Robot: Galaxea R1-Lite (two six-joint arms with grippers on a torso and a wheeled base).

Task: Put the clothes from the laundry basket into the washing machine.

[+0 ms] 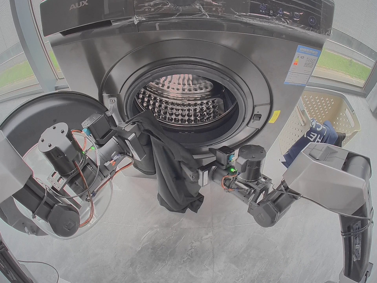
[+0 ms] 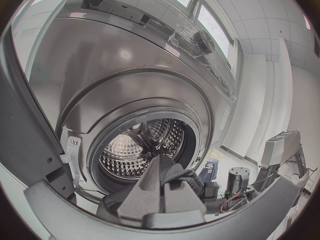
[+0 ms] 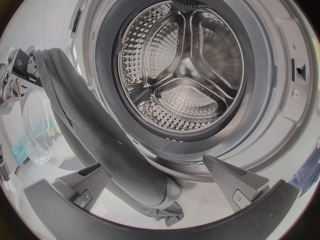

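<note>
Lighting: even daylight is coming in through the windows (image 1: 345, 65) behind the washing machine (image 1: 90, 59).
Glare: the steel drum (image 1: 184, 99) is glinting brightly inside, and cling film (image 1: 220, 4) over the control panel (image 1: 286, 10) is throwing white streaks.
Shadows: only faint, soft ones are lying on the floor (image 1: 196, 240).
Distortion: straight lines are bowing toward every edge, and black corners are ringing both wrist views.

Was a pale grey, glossy, marble-veined tiled floor (image 1: 235, 248), with grout lines running across. Bore a dark silver front-loading metal washing machine (image 1: 86, 59), standing upright with its round door swung open to the robot's left. Also bore a cream perforated plastic laundry basket (image 1: 341, 111), just beside the machine's right side, toward the windows.
</note>
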